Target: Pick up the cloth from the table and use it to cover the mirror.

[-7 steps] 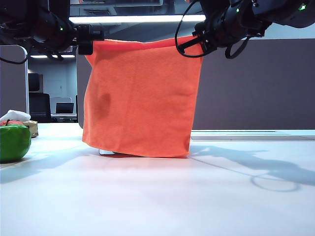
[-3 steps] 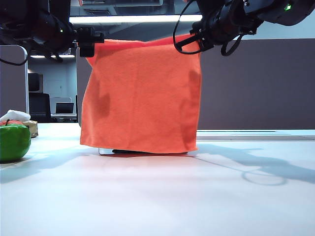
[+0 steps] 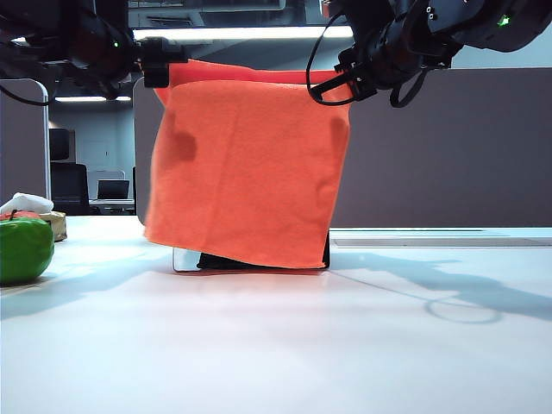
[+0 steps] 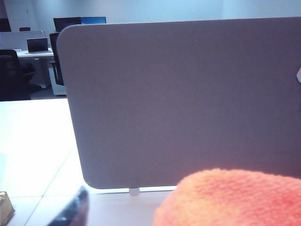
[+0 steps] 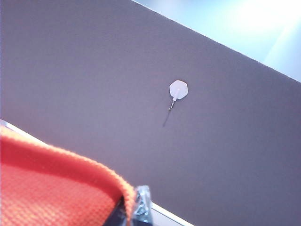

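The orange cloth (image 3: 246, 172) hangs over the upright mirror; only the mirror's lower edge (image 3: 184, 260) and its dark stand base (image 3: 226, 261) show beneath the hem. My left gripper (image 3: 155, 73) is at the cloth's top left corner. In the left wrist view one dark finger (image 4: 77, 212) stands apart from a lump of cloth (image 4: 235, 197), so its jaws are open. My right gripper (image 3: 345, 84) is at the top right corner. It is shut on the cloth's edge (image 5: 51, 188), pinched at the fingertips (image 5: 136, 207).
A grey-brown partition panel (image 3: 448, 147) runs behind the mirror, with a white pin (image 5: 178, 89) stuck in it. At the table's (image 3: 276, 345) far left are a green round object (image 3: 24, 250) and a small white cloth lump (image 3: 24, 203).
The cloth's top is still held up between my grippers, with a fold line along it. The hem rose on the left, and the mirror's lower edge and dark base now show.
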